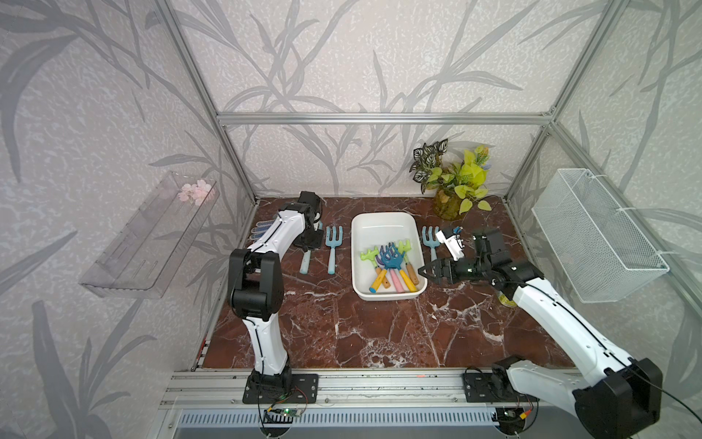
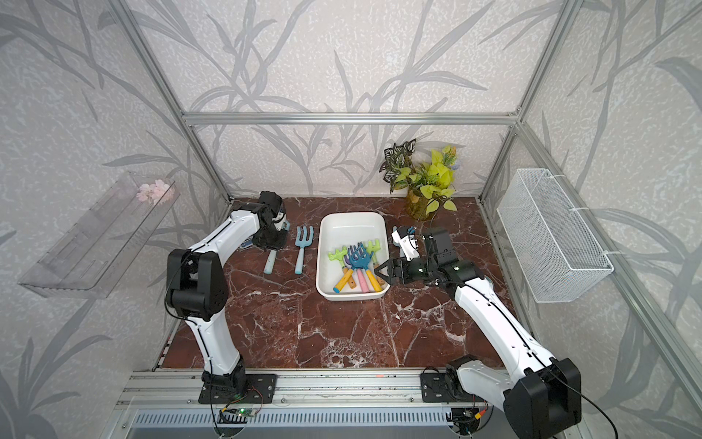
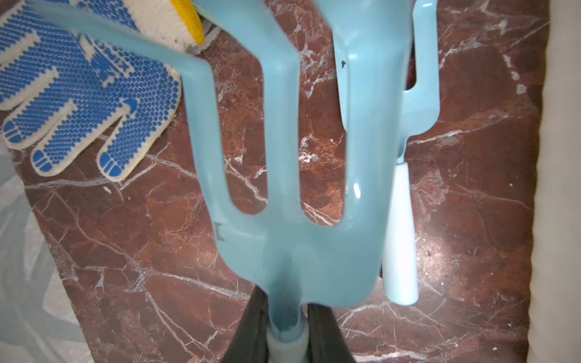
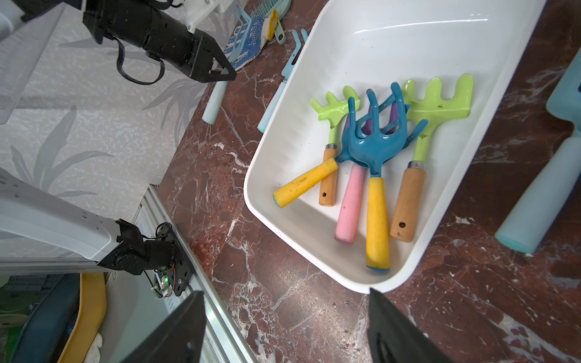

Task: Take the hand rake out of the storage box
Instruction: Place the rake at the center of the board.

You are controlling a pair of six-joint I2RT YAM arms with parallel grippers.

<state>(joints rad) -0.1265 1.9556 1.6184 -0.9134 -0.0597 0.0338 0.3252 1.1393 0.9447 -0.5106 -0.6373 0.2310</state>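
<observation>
Hand rakes (image 1: 391, 262), five in a heap, lie in the near half of the storage box (image 1: 383, 218). Their heads point toward the back wall and their handles toward the robot, so their long axes run roughly along the box's length. One yellow handle slants off to the left. Two have flat green plastic heads on wooden handles, two have curved blue claws on yellow grips, and a purple one has a smooth pink grip. The box is a glossy white tub with rounded corners and low walls.

Outside it, on the left, the left gripper (image 3: 287, 314) is clamped tight on the neck of a pale blue rake (image 3: 283, 245) with three flat, smooth tines, its handle toward the robot. This rake is held clear of the marbled red-brown table (image 1: 342, 327). A matching rake (image 1: 333, 247) lies between it and the box, and a third rake (image 1: 431, 239) lies right of the box. A knitted glove (image 3: 78, 94) with blue dots lies nearby.

The right gripper (image 4: 284, 292) hovers by the box's near right corner, jaws wide apart and empty.
</observation>
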